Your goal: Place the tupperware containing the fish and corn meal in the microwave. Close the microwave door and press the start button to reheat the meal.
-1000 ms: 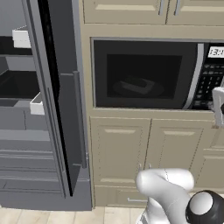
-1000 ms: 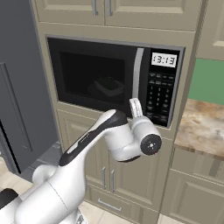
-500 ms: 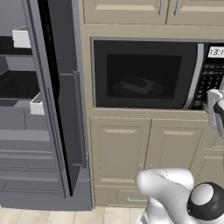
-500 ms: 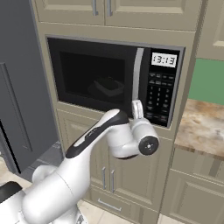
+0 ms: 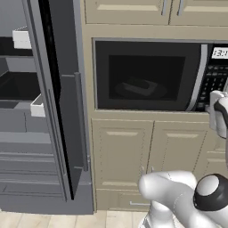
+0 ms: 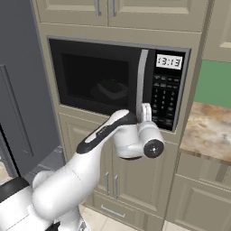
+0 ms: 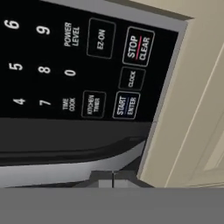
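So most of this one looks done already. The tupperware [image 5: 141,87] is sitting inside the microwave [image 6: 119,81], visible as a pale shallow shape through the dark window, roughly in the middle of the cavity. The food itself is too dim behind the glass to make out. The microwave door [image 5: 147,75] looks closed flush, with its curved silver handle [image 6: 141,81] right at the keypad's left edge.

What's left, judging by that, is the start button. In the hand view the START/ENTER button [image 7: 126,105] sits at the bottom right of the keypad [image 6: 164,98], directly under CLOCK and below STOP/CLEAR, and the camera is looking at it from close up, so the hand seems lined up for the press. No way to tell from these shots whether the button has actually been touched yet; the display [image 6: 168,62] above the keypad just shows clock-style digits.

The gripper [image 7: 113,178] has its fingers pinched fully together with nothing between them, which makes sense for poking a button. It hovers just in front of the keypad's lower part, beside the handle.
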